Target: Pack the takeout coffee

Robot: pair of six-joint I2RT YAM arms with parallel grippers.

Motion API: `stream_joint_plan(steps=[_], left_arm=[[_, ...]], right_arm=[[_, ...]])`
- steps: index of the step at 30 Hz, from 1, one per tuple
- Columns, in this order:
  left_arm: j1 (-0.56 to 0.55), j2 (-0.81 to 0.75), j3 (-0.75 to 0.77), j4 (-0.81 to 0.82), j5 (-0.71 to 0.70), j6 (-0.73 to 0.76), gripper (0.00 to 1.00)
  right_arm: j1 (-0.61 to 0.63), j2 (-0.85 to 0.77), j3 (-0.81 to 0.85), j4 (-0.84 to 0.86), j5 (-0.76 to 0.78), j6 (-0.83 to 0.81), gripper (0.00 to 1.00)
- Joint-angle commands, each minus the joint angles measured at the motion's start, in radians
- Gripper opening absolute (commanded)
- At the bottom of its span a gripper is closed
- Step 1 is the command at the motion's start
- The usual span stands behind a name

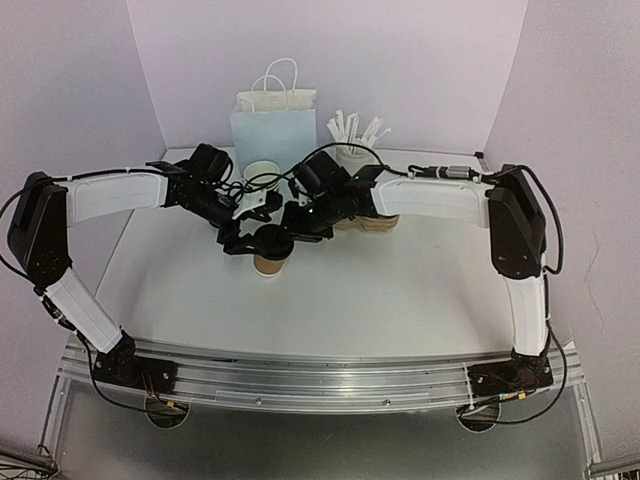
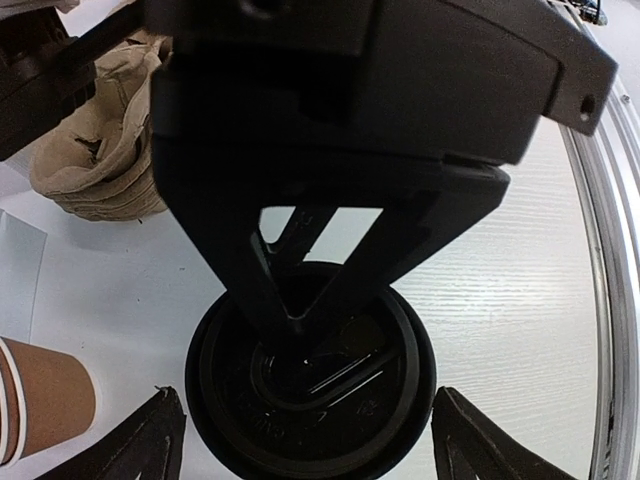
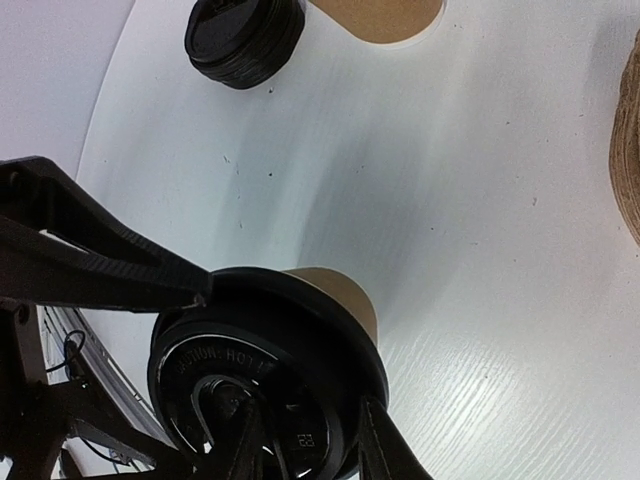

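A takeout coffee cup (image 1: pixel 270 264) of brown kraft paper stands on the white table with a black lid (image 2: pixel 385 395) on top. My right gripper (image 3: pixel 310 452) comes down on it from above and is shut on the lid's rim, one finger on the lid's top and the other outside its edge. The cup's brown wall (image 3: pixel 340 290) shows beneath the lid. My left gripper (image 2: pixel 310 445) is open, its fingertips (image 2: pixel 150 440) standing either side of the lid with small gaps. In the top view both grippers meet over this cup.
A stack of black lids (image 3: pixel 245 40) and another kraft cup (image 3: pixel 380 15) stand farther back. A blue paper bag (image 1: pixel 270 135), a white cup of straws (image 1: pixel 355 150) and brown paper items (image 2: pixel 100 150) sit behind.
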Motion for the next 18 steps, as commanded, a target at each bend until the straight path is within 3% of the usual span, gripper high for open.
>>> stream_joint_plan(steps=[1,8,13,18], left_arm=[[0.005,0.007,0.006,-0.028,0.011,0.048,0.84],[0.005,0.007,-0.025,-0.053,-0.006,0.059,0.75],[0.007,-0.032,-0.086,-0.022,-0.031,0.066,0.79],[0.013,-0.049,-0.043,-0.016,-0.025,0.019,0.81]], right_arm=[[0.008,0.019,0.06,-0.026,0.006,-0.022,0.3],[0.03,0.051,0.102,-0.027,-0.021,-0.023,0.29],[0.038,0.051,0.088,-0.029,-0.014,-0.017,0.29],[0.04,0.049,0.11,-0.033,-0.006,-0.032,0.3]])
